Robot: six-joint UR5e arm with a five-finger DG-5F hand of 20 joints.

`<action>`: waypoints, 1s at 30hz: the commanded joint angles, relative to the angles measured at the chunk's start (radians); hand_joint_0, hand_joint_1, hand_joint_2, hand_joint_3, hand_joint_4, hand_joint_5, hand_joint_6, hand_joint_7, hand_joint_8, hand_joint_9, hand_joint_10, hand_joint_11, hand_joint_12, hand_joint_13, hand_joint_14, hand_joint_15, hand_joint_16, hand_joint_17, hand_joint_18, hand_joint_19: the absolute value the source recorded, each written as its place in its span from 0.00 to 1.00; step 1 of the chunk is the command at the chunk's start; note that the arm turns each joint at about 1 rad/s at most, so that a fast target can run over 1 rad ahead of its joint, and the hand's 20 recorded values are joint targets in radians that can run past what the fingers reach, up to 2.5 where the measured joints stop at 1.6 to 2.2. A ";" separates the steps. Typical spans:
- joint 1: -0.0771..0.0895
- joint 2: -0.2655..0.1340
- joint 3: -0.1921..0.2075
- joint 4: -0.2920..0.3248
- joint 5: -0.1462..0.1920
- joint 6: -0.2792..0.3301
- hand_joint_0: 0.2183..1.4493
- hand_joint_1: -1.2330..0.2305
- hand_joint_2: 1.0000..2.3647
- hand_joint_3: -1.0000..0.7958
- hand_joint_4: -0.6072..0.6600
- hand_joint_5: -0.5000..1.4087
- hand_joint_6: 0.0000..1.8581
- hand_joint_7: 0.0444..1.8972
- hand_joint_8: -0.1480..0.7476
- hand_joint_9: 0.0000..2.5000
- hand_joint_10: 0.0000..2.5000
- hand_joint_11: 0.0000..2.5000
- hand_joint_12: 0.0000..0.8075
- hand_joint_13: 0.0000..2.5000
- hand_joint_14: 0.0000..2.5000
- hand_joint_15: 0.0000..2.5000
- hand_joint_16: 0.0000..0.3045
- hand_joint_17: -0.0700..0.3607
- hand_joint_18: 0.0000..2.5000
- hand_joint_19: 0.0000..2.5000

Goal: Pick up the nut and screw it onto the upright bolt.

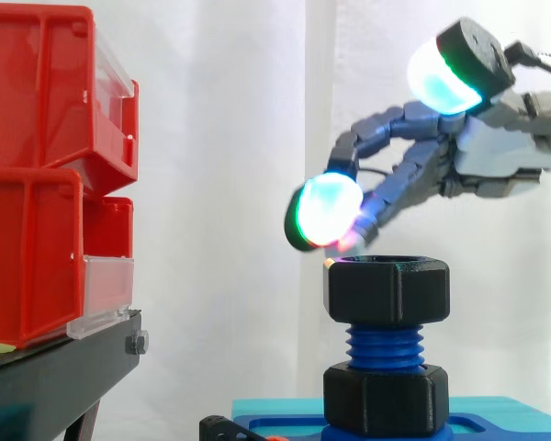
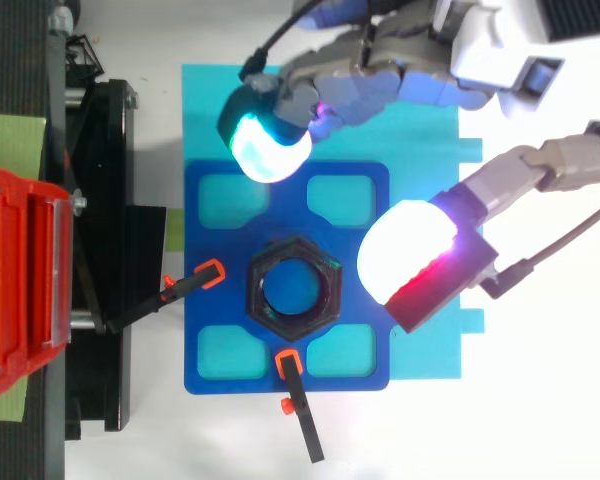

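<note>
My robot hand (image 1: 496,158) is hanging over the bolt from the right with its fingers spread out and loosely bent, not pinching anything. One glowing pad (image 1: 329,209) is sitting low, just above the left top edge of the nut (image 1: 388,289), and I honestly can't tell if it's touching. Another pad (image 1: 445,78) is sticking up high and well clear.

The black hex nut is already sitting on top of the upright blue bolt (image 1: 386,344) – a few turns of thread are showing under it, and below those there's a second black hex piece (image 1: 386,397) down at the base. From the top view the nut (image 2: 294,291) is sitting in the middle of a dark blue plate (image 2: 210,200), which is lying on a cyan sheet (image 2: 205,100) on the white desk (image 2: 540,400). Two black clamps with orange tips (image 2: 195,282) (image 2: 300,405) are pointing at the nut – one from the left, one from the near side.

Red bins (image 1: 37,184) are stacked on the black stand (image 1: 46,377) off to the left, well apart from the bolt.
</note>
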 commanded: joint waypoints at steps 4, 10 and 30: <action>-0.010 -0.002 0.024 0.005 -0.024 -0.014 0.19 0.77 0.00 0.28 0.55 0.15 0.27 0.29 0.42 0.22 0.00 0.00 0.40 0.13 0.00 0.00 0.14 0.38 0.03 0.00; 0.010 -0.037 0.024 0.046 -0.020 0.003 0.18 0.78 0.00 0.28 0.54 0.14 0.27 0.27 0.41 0.16 0.00 0.00 0.41 0.09 0.00 0.00 0.14 0.38 0.00 0.00; 0.068 -0.045 0.024 -0.003 0.003 0.023 0.19 0.80 0.00 0.28 0.51 0.14 0.27 0.26 0.40 0.13 0.00 0.00 0.41 0.07 0.00 0.00 0.14 0.38 0.00 0.00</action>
